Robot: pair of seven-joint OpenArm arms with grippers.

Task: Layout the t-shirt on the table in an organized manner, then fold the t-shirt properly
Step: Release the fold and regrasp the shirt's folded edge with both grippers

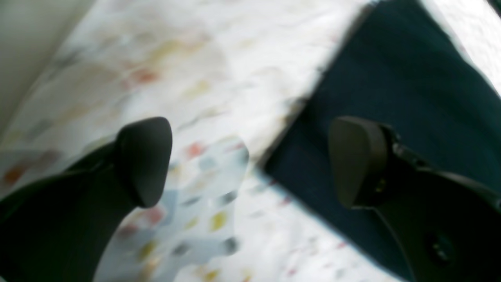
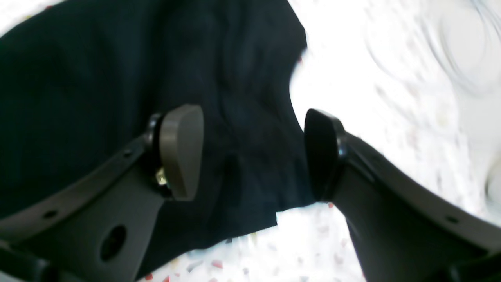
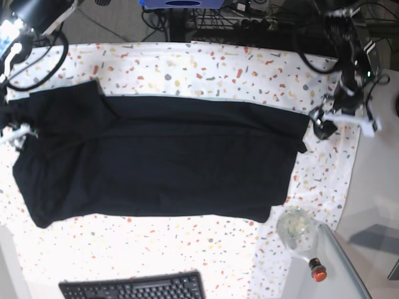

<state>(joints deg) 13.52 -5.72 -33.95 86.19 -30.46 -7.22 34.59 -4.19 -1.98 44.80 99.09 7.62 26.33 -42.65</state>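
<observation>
A black keyboard (image 3: 134,288) lies at the near edge. At the near right stands a clear glass jar (image 3: 298,229), and beside it a small red button (image 3: 317,272) on a grey surface (image 3: 368,218). Dark cables (image 3: 249,18) run behind, on a grey floor (image 3: 112,25).

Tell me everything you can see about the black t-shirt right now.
The t-shirt is plain black soft fabric, lying flat across the speckled table and covering most of its width. It looks folded lengthwise into a long band, with one sleeve sticking out at the base view's upper left and soft creases there. Its edges are mostly straight; the lower left corner is rounded. Both wrist views show open jaws above its ends, gripping nothing. No label shows.
</observation>
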